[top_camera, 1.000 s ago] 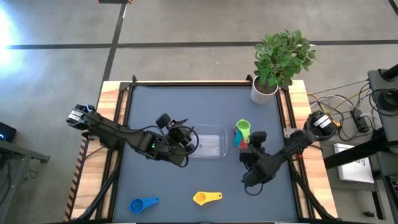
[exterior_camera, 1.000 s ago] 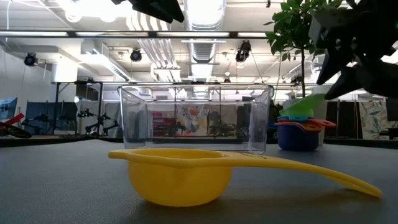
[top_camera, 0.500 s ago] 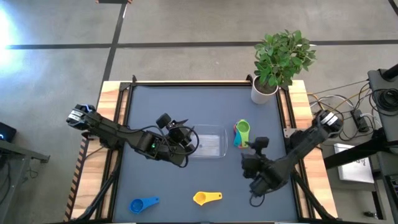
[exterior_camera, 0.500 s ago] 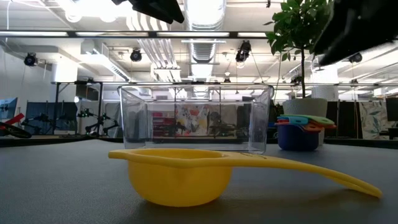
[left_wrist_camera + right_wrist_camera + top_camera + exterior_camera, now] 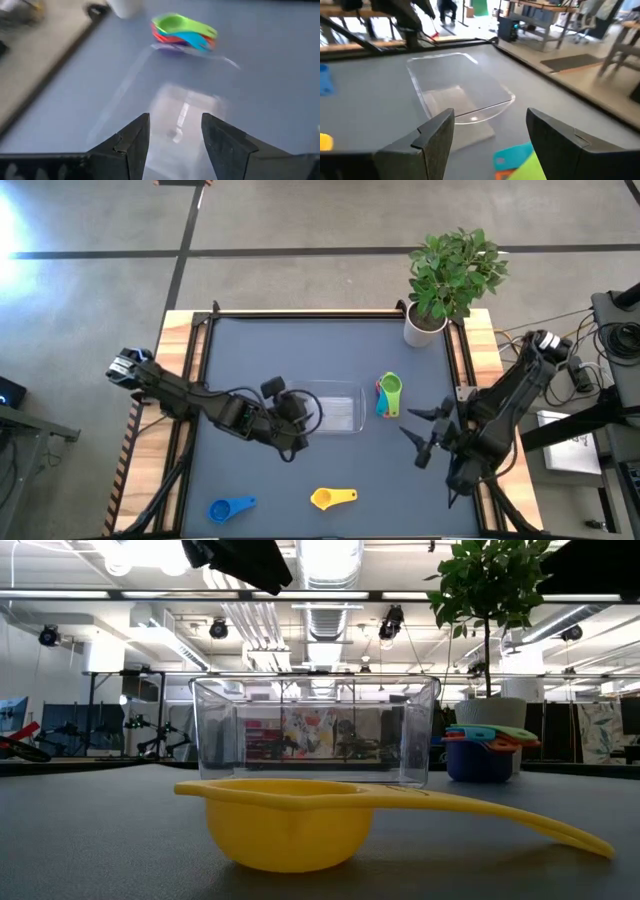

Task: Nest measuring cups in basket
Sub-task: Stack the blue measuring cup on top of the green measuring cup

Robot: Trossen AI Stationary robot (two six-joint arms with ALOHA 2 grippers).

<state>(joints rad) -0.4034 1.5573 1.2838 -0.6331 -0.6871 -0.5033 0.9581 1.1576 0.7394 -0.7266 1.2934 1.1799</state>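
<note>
no legible txt, labels, brands or nos. anywhere in views.

- You have one clear basket (image 5: 335,409) at the centre of the high view.
- You have one stack of nested measuring cups (image 5: 387,394) just right of it; you can count at least four colours there in the left wrist view: green, red, light blue and purple.
- You have two loose cups at the lower edge: one yellow cup (image 5: 332,498) and one blue cup (image 5: 230,508).
- You have one potted plant (image 5: 447,280) at the upper right.
- You have two arms over one table (image 5: 250,340).
</note>
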